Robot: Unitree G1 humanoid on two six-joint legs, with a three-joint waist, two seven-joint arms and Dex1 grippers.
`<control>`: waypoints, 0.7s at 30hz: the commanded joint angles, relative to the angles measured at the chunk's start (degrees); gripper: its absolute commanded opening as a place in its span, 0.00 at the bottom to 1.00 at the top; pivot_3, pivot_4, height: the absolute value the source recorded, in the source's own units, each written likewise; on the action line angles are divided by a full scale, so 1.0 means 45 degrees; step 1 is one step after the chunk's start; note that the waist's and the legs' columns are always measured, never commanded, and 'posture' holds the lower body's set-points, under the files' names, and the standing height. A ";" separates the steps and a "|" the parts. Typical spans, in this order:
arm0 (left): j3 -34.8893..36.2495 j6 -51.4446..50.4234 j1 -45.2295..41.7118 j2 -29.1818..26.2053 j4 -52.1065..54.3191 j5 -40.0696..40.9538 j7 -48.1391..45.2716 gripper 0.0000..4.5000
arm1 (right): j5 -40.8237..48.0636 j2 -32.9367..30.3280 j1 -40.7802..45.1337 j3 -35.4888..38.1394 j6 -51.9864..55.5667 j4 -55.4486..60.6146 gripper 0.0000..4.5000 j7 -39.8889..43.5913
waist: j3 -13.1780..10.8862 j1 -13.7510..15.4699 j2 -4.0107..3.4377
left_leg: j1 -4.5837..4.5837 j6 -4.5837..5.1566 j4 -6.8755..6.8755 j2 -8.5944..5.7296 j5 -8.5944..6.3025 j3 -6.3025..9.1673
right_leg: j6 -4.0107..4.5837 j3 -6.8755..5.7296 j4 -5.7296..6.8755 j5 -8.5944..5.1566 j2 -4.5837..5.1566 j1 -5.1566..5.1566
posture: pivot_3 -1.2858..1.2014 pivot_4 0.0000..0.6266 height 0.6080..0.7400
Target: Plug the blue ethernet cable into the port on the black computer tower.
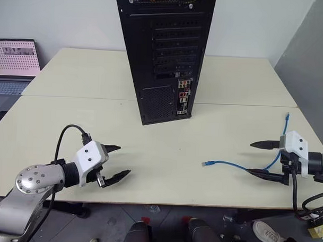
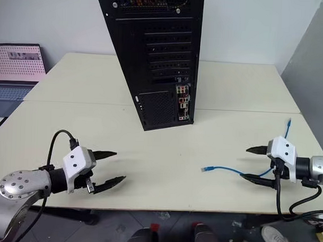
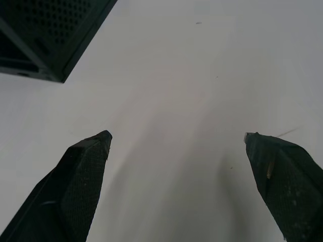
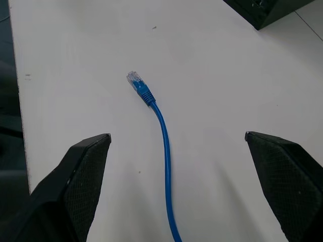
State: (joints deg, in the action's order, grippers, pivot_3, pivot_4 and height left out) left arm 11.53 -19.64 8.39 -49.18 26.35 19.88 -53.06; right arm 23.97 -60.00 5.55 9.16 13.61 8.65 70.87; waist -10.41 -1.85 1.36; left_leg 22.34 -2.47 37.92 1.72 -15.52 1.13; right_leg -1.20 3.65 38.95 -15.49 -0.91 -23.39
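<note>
Both grippers hover wide open and empty: left gripper [image 1: 117, 163], right gripper [image 1: 258, 159]. Blue ethernet cable [image 4: 164, 146] lies flat on the table [image 1: 166, 147] between the right fingers, well apart from the black computer tower [image 1: 164, 52].

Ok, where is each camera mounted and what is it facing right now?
Head stereo pair: looks forward and down over the table at the black computer tower; both arms show, left tool and right tool open.
Left wrist: looks along its own fingers at bare tabletop and a tower corner.
Right wrist: looks along its fingers at the blue ethernet cable.
Shared: cable, tower.
</note>
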 commanded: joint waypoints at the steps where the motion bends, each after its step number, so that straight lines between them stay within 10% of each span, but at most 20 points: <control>1: 0.0270 0.0178 -0.0099 -0.0116 0.0288 0.0352 -0.0306 1.00 | -0.0144 -0.0118 0.0281 -0.0060 -0.0252 0.0248 1.00 0.0219 | 0.0000 0.0003 0.0000 | 0.0000 0.0000 0.0000 0.0000 0.0000 -0.0001 | 0.0000 0.0000 0.0000 0.0000 0.0000 0.0000 | 0.52 0.24 1.00; 21: -0.1566 0.0150 -0.0295 -0.0041 0.1337 -0.0153 -0.0585 1.00 | -0.2297 0.1763 0.2211 -0.3042 -0.1149 -0.1238 1.00 -0.0150 | 0.0001 -0.0001 0.0000 | -0.0002 0.0000 0.0008 -0.0007 0.0000 -0.0002 | 0.0001 0.0003 0.0005 0.0001 -0.0002 0.0001 | 0.52 0.24 1.00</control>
State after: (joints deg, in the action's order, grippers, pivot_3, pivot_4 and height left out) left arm 4.79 -19.57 8.00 -49.21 31.01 19.25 -55.65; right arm 14.86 -52.96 13.98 -3.29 9.42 4.10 70.32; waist -10.40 -1.85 1.37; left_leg 22.33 -2.47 37.96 1.69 -15.52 1.12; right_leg -1.19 3.67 38.98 -15.48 -0.93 -23.39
